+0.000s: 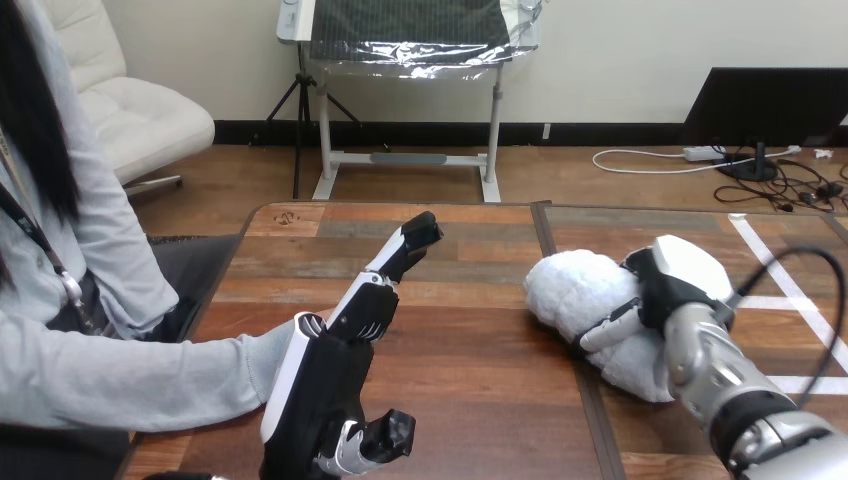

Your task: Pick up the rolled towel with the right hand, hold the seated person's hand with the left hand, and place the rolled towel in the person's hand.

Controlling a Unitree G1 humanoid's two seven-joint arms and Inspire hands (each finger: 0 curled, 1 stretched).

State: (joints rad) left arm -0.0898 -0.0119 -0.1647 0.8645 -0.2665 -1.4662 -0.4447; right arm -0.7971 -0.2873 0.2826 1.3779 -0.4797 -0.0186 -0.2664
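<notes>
Rolled towel [580, 290] | on table [470, 350] | right hand [680, 278] curled over its right end

White fluffy rolled towel [575, 290] on wooden table [470, 360]

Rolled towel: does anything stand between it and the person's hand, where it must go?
No loose thing lies on the table between them. But the robot's left hand stands in front of the person's hand, which is hidden behind it past the sleeve. The right hand grips the rolled towel.
</notes>
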